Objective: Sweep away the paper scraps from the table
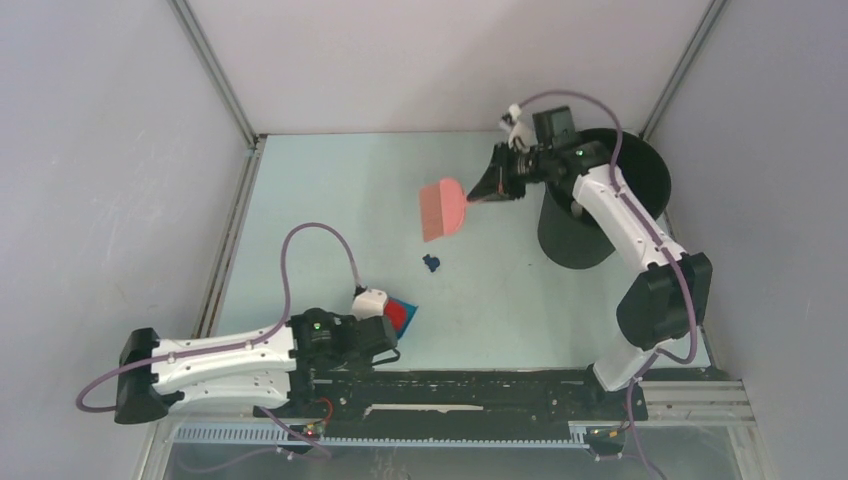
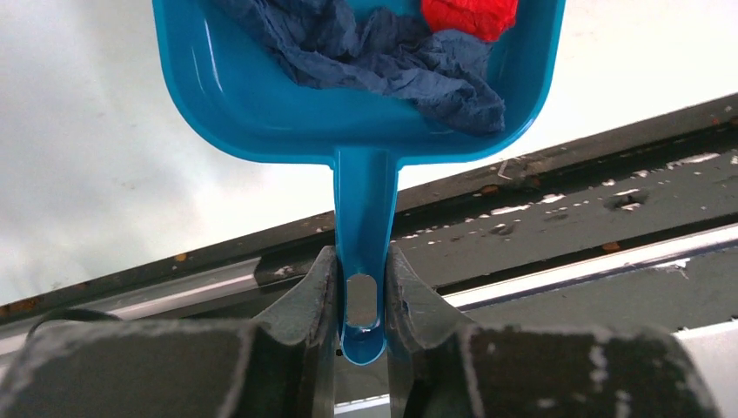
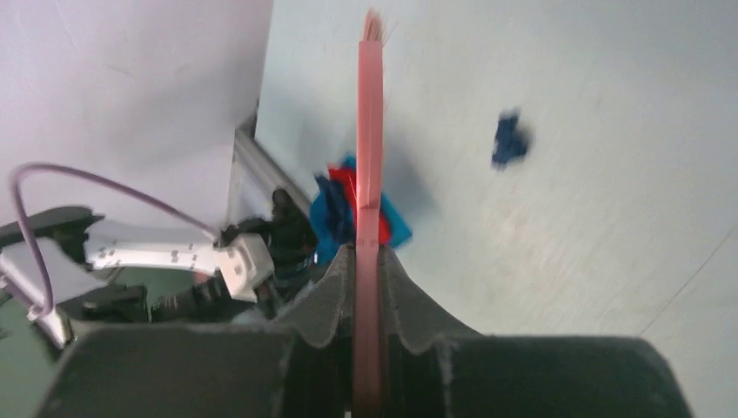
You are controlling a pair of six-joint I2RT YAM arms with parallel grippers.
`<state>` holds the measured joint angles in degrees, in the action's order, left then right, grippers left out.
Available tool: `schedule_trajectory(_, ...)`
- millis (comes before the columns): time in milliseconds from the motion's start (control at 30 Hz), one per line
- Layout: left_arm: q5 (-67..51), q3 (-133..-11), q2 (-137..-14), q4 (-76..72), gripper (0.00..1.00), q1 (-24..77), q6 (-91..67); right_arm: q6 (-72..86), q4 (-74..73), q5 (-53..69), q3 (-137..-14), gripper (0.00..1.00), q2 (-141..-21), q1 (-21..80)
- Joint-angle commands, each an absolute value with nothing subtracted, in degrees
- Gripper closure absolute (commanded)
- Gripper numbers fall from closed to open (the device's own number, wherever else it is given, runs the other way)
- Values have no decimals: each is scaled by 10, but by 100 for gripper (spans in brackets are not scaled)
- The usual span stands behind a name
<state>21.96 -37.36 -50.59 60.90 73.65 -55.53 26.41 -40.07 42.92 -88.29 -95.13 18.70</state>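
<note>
On my feed the pale mint-green table [image 1: 330, 180] is framed by aluminium edges [image 1: 232, 230]. One dark blue paper scrap [image 1: 431, 263] lies near its middle. A black bin [image 1: 562, 240] stands at its right side, toward the far corner. A blue dustpan [image 1: 411, 312] sits low at the near left; I cannot tell whether it touches the surface.

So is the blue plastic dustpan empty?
No, the blue plastic dustpan holds a crumpled dark blue paper scrap and a red one.

White arm shells [image 1: 225, 360], black joints [image 1: 660, 300], purple cables [image 1: 320, 226] (green LEDs [image 1: 318, 322]), left claw [image 2: 362, 261] scuffed black.
</note>
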Motion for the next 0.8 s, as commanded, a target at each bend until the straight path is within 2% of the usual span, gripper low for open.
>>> schedule_trajectory(0,167,-411,-541,531,100,739,-507,99,-498,363,-1025,100,-990,192)
schedule_trajectory(133,149,-418,-558,503,100,740,-498,35,-557,268,-1117,100,-1051,227)
schedule_trajectory(233,147,-424,-574,491,100,734,-487,-41,-600,134,-1171,100,-1097,276)
schedule_trajectory(367,116,-424,-594,466,100,714,-479,-89,-602,19,-1179,100,-1132,316)
schedule_trajectory(533,82,-414,-609,445,100,687,-473,-129,-566,-36,-1148,100,-1130,343)
schedule_trajectory(767,54,-388,-626,416,100,651,-459,-180,-576,-20,-1125,100,-1138,383)
